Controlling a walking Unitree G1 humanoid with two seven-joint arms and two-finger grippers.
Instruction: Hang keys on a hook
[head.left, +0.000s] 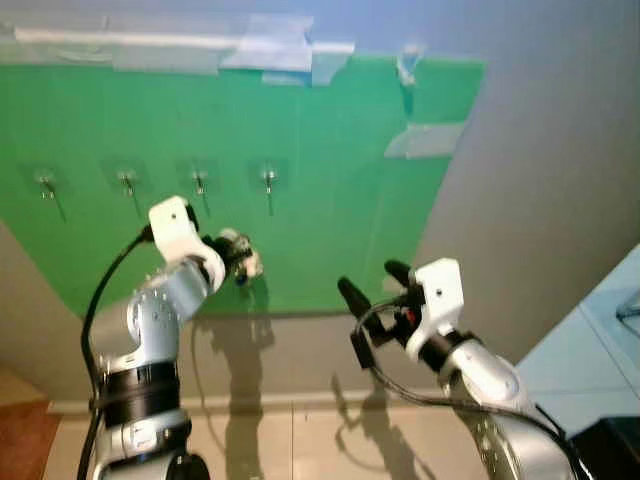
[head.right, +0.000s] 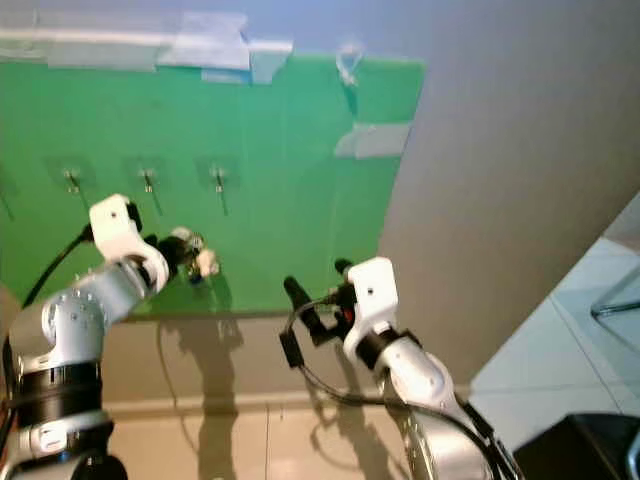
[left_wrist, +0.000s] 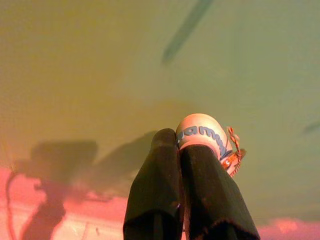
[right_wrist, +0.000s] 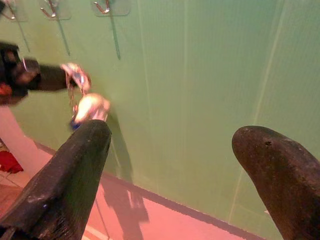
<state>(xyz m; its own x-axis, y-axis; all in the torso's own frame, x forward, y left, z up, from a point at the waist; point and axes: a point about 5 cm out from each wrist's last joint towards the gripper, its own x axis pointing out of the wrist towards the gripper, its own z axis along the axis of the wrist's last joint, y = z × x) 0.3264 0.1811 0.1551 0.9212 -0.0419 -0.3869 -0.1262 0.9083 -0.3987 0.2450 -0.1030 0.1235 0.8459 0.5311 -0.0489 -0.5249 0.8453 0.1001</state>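
Pinching the keys (head.left: 248, 263) tight, my left gripper (head.left: 238, 258) sits against the green board (head.left: 330, 200) — the nearest hook (head.left: 268, 180) lies at one o'clock of it. At my four o'clock, the right gripper (head.left: 375, 283) hangs wide open, holding nothing.

Two black fingertips (right_wrist: 75, 170) of the right gripper (right_wrist: 172, 165) spread wide apart, framing a green wall panel (right_wrist: 200, 90). Beyond them, the left gripper (right_wrist: 30, 77) reaching in, closed on a bunch of keys (right_wrist: 82, 97) (a pale round fob dangling under a metal ring), just in front of the panel. Higher up, three clear-backed hooks (right_wrist: 102, 7) in a row, each throwing a thin shadow downward. Pinkish wall strip (right_wrist: 165, 220) below the panel.
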